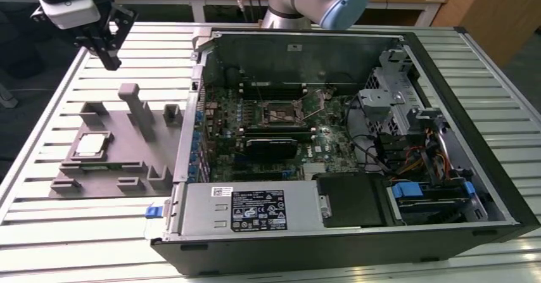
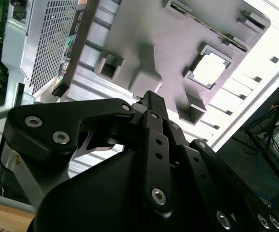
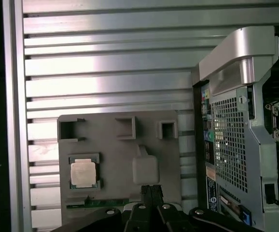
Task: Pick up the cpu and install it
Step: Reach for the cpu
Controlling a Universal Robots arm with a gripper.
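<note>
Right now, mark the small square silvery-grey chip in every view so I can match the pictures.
Exterior view: the small square silvery-grey cpu lies in a pocket of the grey plastic tray, toward the exterior view's left.
First wrist view: the cpu in that same tray pocket.
Second wrist view: the cpu in the tray pocket.
Shared landmark: the tray's tall grey post, beside the cpu.
</note>
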